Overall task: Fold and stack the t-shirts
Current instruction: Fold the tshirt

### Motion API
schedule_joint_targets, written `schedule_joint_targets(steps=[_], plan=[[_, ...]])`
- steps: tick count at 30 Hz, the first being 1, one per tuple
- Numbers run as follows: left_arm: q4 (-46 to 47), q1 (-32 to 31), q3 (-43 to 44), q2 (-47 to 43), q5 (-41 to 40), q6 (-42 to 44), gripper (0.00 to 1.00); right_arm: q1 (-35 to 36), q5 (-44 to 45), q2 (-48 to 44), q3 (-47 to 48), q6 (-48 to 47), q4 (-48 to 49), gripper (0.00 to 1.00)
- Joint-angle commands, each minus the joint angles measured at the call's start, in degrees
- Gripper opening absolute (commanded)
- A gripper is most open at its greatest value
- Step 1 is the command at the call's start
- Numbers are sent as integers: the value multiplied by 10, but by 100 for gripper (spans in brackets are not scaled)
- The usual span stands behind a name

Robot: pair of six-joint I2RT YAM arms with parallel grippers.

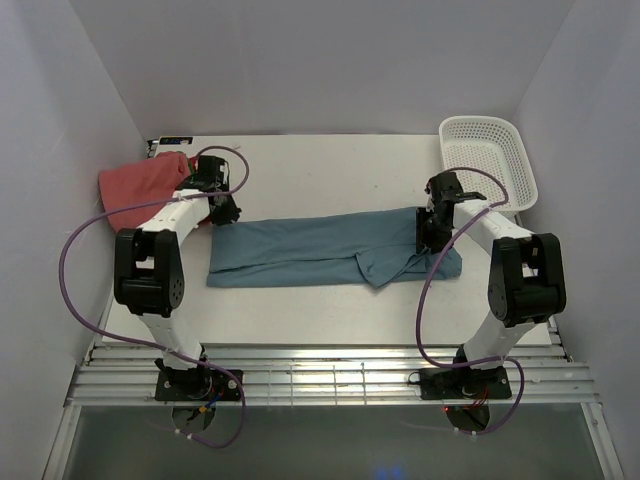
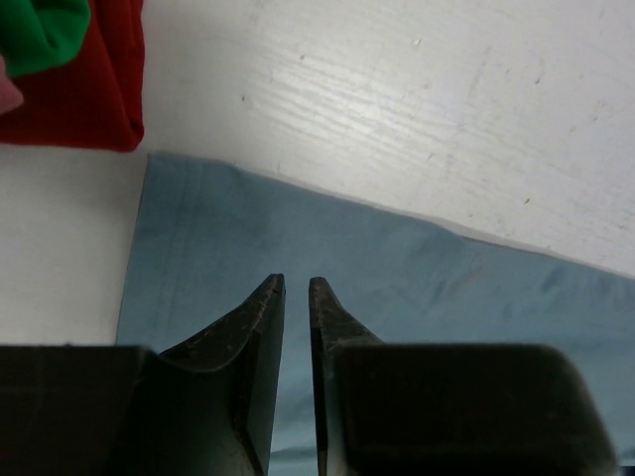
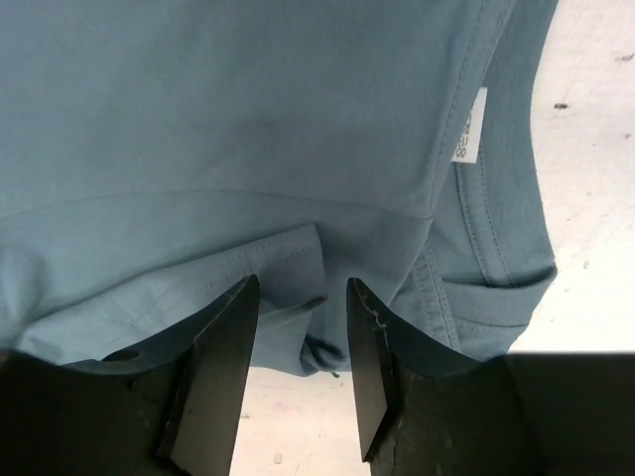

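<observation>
- The left pincer (image 2: 296, 283), fingers almost together with a thin slit between them and nothing in it, hangs over the left end of the teal-blue t-shirt (image 1: 310, 255). It is just beside the stack of folded tees (image 1: 140, 183) at the desk's far-left corner. A loose sweep there could knock the red tee (image 2: 89, 99) and green tee (image 2: 40, 30) askew.
- The teal-blue t-shirt lies as a long band across the middle of the desk (image 1: 330, 180), with a loose flap showing toward its right end. Ends lifted unevenly would likely skew the fold.
- The right pincer (image 3: 303, 283), jaws apart and clamped on nothing, straddles bunched cloth near the collar (image 3: 496, 228) and label (image 3: 466, 127). Closing here may catch only one layer, letting the rest slip open.
- The desk is white, smooth and lightly scuffed, so cloth may slide when dragged. A white mesh basket (image 1: 482, 121) sits at its far-right corner.
- Pale walls (image 1: 300, 60) close in on three sides, and purple cables (image 1: 70, 250) loop off both arms.
</observation>
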Motion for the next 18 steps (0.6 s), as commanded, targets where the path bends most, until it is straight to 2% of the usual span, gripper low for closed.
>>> schedule_joint_targets(steps=[1, 3, 5, 6, 7, 9, 18], plan=[[8, 0, -26, -49, 2, 3, 27, 3, 6, -15, -16, 5, 22, 47], [9, 0, -37, -56, -2, 3, 27, 3, 4, -8, -21, 5, 28, 46], [8, 0, -41, -65, -4, 5, 27, 3, -3, -4, -19, 8, 26, 39], [8, 0, -43, -68, -10, 6, 27, 3, -5, -7, -21, 10, 28, 32], [8, 1, -46, -71, -11, 8, 27, 3, -5, -10, -23, 10, 28, 19], [8, 0, -52, -78, -19, 10, 27, 3, -4, -23, -32, 12, 32, 12], [7, 0, -72, -96, -17, 10, 27, 3, 5, -92, -61, 7, -4, 10]])
